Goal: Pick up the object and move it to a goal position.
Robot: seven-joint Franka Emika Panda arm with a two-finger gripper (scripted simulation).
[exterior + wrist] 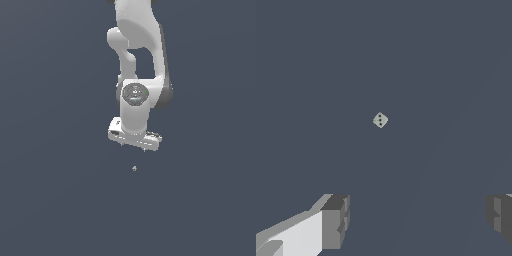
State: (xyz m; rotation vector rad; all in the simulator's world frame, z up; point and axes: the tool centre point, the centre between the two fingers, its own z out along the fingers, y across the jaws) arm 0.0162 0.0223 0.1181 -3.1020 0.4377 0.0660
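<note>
One object (134, 168) is on record here: a tiny pale speck lying alone on the dark grey surface, just below my claw (134, 145) in the exterior view and clearly apart from it. Nothing touches it.

My claw hangs above and back from it with the jaws spread wide and nothing between them. In the wrist view the two fingertips (336, 221) stand at opposite edges of the picture with bare ground across the whole gap. I judge this posture to be deliberate: the hand points down and is set back from the piece, so that it must move forward as well as down to bring the fingers to either side of it. The grasp is not yet made and the lift has not begun.

The exterior view gives the arm's overall stance and shows the speck below the hand, but the piece is too small there to read. The wrist view supplies what is missing: the object (380, 120) is a small pale die-like block, turned corner-on, with dark pips on its face. It lies ahead of the line between my fingertips rather than on it.

No goal marker is visible in either view, so its position cannot be reported.
</note>
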